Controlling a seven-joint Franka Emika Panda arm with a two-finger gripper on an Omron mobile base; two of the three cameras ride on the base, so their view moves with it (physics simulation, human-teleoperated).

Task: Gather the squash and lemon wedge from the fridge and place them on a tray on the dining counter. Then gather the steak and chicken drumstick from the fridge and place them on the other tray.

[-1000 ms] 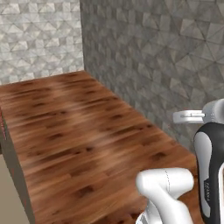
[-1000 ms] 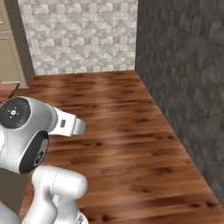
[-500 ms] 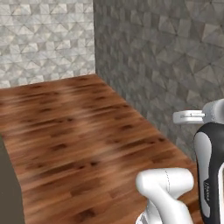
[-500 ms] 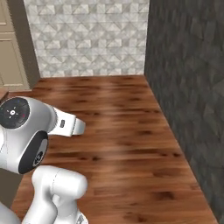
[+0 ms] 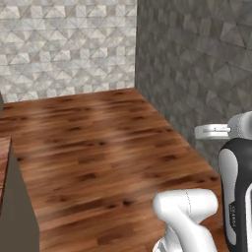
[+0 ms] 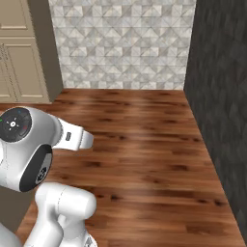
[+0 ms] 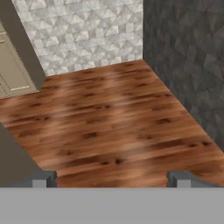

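My gripper (image 7: pixel 111 180) is open, its two dark fingertips (image 7: pixel 43 178) wide apart with nothing between them. It hangs over bare wood floor (image 7: pixel 113 118). A corner of the dining counter (image 5: pixel 4 162), reddish-brown wood grain on a dull base, shows at the left edge of the left base view. The fridge, both trays, the squash, lemon wedge, steak and chicken drumstick are out of view.
A pale tiled wall (image 6: pixel 120 43) stands at the back and meets a dark stone wall (image 5: pixel 197 74) on the right. Beige panelled cabinets (image 6: pixel 19 58) stand at the back left. The counter's dull base (image 7: pixel 13 157) is close on the left. The floor between is open.
The whole picture has slid to the right in both base views, so the base has turned left. The arm holds the same pose and the gripper stays open.
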